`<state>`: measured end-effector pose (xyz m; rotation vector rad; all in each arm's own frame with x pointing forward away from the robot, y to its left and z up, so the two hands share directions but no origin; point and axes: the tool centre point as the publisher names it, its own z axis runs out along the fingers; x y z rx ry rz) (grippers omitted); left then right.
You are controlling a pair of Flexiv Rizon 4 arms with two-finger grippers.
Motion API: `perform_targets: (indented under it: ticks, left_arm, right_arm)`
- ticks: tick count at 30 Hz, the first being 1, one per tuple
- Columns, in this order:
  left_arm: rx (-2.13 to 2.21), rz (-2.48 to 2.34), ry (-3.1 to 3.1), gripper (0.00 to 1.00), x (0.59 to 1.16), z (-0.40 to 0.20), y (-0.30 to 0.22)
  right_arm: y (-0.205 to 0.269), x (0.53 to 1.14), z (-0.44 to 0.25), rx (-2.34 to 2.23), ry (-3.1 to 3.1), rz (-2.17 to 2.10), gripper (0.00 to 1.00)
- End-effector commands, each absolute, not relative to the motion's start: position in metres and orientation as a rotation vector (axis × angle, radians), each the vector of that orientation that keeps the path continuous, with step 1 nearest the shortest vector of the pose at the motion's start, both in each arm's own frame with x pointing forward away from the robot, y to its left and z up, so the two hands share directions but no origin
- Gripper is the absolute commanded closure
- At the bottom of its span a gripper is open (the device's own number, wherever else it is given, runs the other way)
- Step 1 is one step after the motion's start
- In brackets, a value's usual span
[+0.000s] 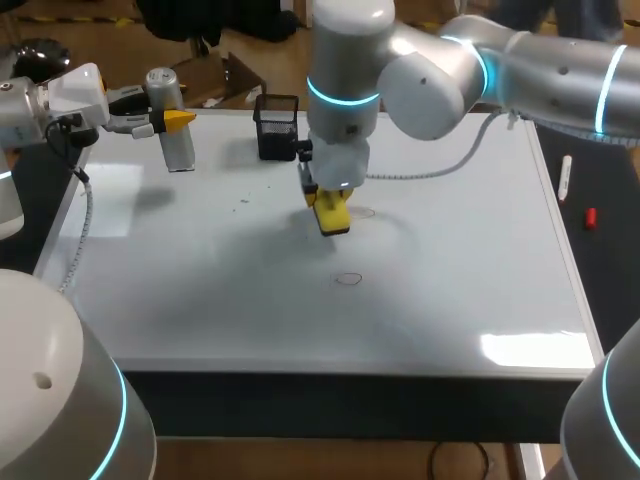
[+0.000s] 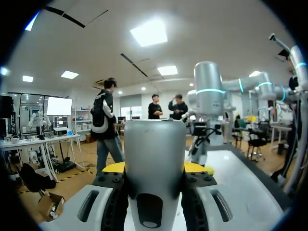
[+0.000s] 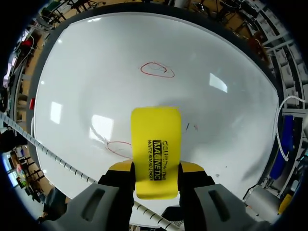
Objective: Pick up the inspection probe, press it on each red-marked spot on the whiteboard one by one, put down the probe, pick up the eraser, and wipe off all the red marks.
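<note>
The yellow eraser (image 1: pixel 333 214) hangs just above the middle of the whiteboard (image 1: pixel 450 290), and my right gripper (image 1: pixel 328 200) is shut on it. In the right wrist view the eraser (image 3: pixel 156 151) sits between the fingers, one red oval mark (image 3: pixel 120 148) beside it and another red mark (image 3: pixel 157 70) farther ahead. In the head view a red mark (image 1: pixel 348 279) lies in front of the eraser and a faint mark (image 1: pixel 364 212) beside it. My left gripper (image 1: pixel 170 121) is shut on the silver probe (image 1: pixel 172 125) at the far left corner. The probe (image 2: pixel 155 163) stands upright between its fingers.
A black mesh pen holder (image 1: pixel 277 127) stands at the board's far edge, close behind my right gripper. A white marker (image 1: pixel 565 178) and a small red cap (image 1: pixel 590 217) lie on the dark table right of the board. My right arm's cable (image 1: pixel 430 172) trails over the board.
</note>
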<state>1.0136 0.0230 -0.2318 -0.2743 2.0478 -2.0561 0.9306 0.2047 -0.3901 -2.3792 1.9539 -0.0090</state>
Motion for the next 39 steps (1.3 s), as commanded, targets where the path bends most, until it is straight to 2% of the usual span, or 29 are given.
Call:
perform_targets:
  ticks: [1,32,39]
  left_arm:
    - [-0.276,-2.053,2.044,1.0,1.012,-0.231,0.023]
    - [-0.276,-2.053,2.044,1.0,1.012,-0.231,0.023]
    - [-0.276,-2.053,2.044,1.0,1.012,-0.231,0.023]
  right_arm:
    - [0.184,0.941,-0.378,-2.373,1.966,-0.034,1.0]
    - [-0.022,1.032,-0.4,-2.078,2.4,-0.004,1.0]
    - [-0.055,1.047,-0.402,-2.015,2.476,-0.009,1.0]
